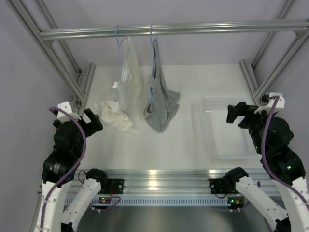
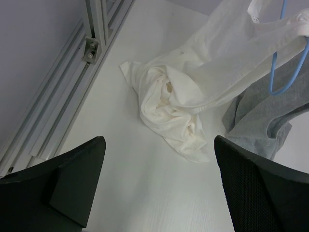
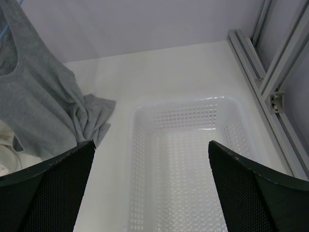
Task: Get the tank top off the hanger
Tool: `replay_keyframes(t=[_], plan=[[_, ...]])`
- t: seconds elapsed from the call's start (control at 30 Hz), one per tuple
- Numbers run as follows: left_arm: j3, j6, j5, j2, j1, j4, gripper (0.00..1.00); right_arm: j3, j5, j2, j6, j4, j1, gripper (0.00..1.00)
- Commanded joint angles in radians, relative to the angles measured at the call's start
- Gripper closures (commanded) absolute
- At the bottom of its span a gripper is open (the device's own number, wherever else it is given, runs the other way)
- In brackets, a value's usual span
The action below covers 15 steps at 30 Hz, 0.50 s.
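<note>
Cloth this limp sags and slips, so pinch the grey sleeveless tank top (image 1: 161, 108), forward-left of your spread right gripper (image 1: 237, 112), near the light-blue wire hanger (image 1: 152, 36).

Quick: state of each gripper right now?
Left gripper: open, holding nothing.
Right gripper: open, holding nothing.

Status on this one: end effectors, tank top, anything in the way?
Open, empty: left end effector, right end effector. Untouched tank top hangs on hanger. Crowding: white garment close beside it.
</note>
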Motion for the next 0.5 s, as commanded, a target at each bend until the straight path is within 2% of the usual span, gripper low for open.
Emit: replay_keyframes(t=[0.0,0.2,0.3,0.33,0.47], plan=[[0.083,0.021,0.011,0.029,-0.004,0.015,0.01,0.032,0.03,-0.017,-0.004,-0.016,0.012,0.01],[0.28,0.048,0.053,0.093,-0.004,-0.008,0.01,0.034,0.053,-0.028,0.01,-0.016,0.011,0.01],[0.426,0.05,0.162,0.171,-0.004,-0.01,0.01,0.035,0.038,-0.017,0.024,-0.013,0.011,0.01],[0.471,0.042,0.205,0.245,-0.004,-0.016,0.01,0.035,0.029,-0.008,0.027,-0.013,0.012,0.0],[0.702,-0.017,0.496,0.489,-0.004,-0.025,0.01,0.037,-0.048,0.075,0.033,-0.013,0.011,0.01]])
